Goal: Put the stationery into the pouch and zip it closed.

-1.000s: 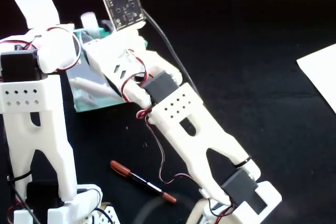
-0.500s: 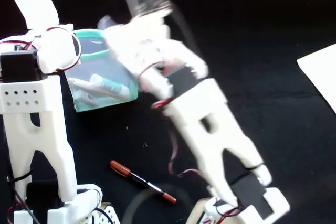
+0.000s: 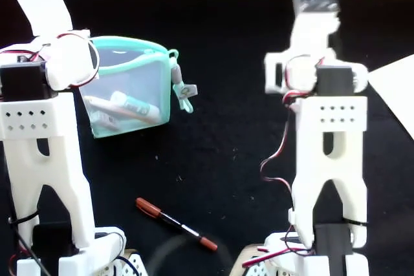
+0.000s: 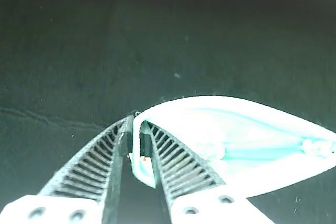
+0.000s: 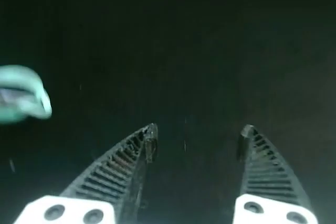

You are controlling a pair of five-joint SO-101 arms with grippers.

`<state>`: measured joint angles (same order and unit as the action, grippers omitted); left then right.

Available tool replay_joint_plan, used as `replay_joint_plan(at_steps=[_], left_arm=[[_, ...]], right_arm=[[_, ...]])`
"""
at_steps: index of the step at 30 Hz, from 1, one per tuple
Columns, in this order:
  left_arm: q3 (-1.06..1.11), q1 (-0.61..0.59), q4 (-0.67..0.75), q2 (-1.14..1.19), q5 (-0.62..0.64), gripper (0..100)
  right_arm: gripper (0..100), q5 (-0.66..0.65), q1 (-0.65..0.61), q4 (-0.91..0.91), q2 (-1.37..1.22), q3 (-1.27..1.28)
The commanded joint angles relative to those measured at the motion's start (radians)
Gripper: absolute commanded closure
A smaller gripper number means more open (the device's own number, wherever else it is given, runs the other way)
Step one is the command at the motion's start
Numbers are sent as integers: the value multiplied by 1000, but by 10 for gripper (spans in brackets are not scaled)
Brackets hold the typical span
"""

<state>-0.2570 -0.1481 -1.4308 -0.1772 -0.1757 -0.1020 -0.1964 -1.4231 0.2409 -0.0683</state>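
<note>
Spreading under everything, the black table (image 3: 246,95) carries both arms, the left arm (image 3: 39,127) standing by the pouch and the right arm (image 3: 326,147) upright and well apart from it. The clear, teal-edged pouch (image 3: 129,95) sits just beside the left arm with its mouth gaping. The left gripper (image 4: 137,129) is clamped on the pouch's rim at one end, holding it up and open. The right gripper (image 5: 198,132) has its jaws spread wide with nothing between them, above bare table.

Inside the pouch lie a few pieces of stationery, among them a white marker (image 3: 136,108). A red-capped pen (image 3: 174,224) lies on the table near the arms' bases, apart from the pouch, so the filling step looks unfinished and the zipping has not begun.

The next move likely falls to the right arm: come down over the pen, close on its barrel and carry it to the open mouth. After that, the teal zipper pull (image 3: 182,88), hanging at the pouch's far end, would need a fine pinch while the left gripper braces the rim.
</note>
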Motion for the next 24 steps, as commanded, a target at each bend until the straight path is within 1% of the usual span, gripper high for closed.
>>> replay_joint_plan(at_steps=[1,4,6,12,14,18,21,24], left_arm=[[18,-42,28,16,6,994],[18,-81,34,16,6,994],[18,-96,34,16,5,994],[18,-140,71,16,8,994],[18,-156,71,16,9,994],[18,-189,91,16,11,994],[18,-196,94,16,11,994],[19,-194,92,16,11,994]], right_arm=[[800,-95,-114,-15,2,179],[801,-121,-239,-21,2,311],[801,-114,-341,-21,4,363],[801,-98,-633,-21,15,384],[801,-77,-717,-18,51,398],[800,-74,-888,-16,173,470],[800,-75,-961,36,216,585],[800,-75,-967,163,209,737]])
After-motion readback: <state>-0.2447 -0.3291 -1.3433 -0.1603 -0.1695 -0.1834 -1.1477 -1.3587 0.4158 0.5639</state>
